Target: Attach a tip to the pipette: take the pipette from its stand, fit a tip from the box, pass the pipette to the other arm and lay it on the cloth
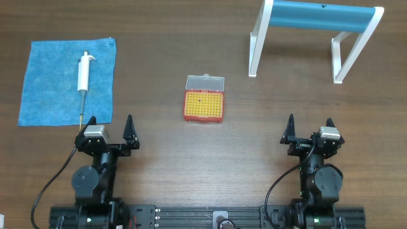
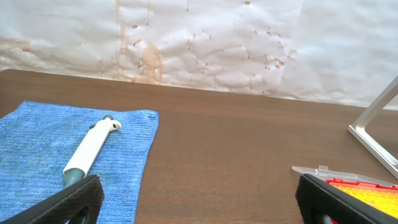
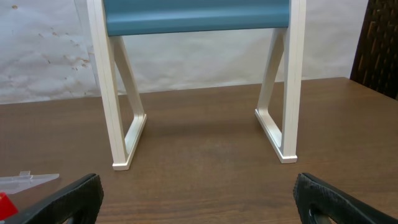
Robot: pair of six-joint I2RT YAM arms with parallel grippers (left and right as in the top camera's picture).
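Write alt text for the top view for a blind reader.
A white pipette lies on a blue cloth at left. An open tip box sits in the middle, a stand at upper right; the left gripper and right gripper are open, empty, near the bottom.

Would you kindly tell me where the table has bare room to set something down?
Bare wood lies between the cloth and the tip box, and a wider patch between the stand and the right arm. It is crowded on the cloth's right half, where the pipette lies.
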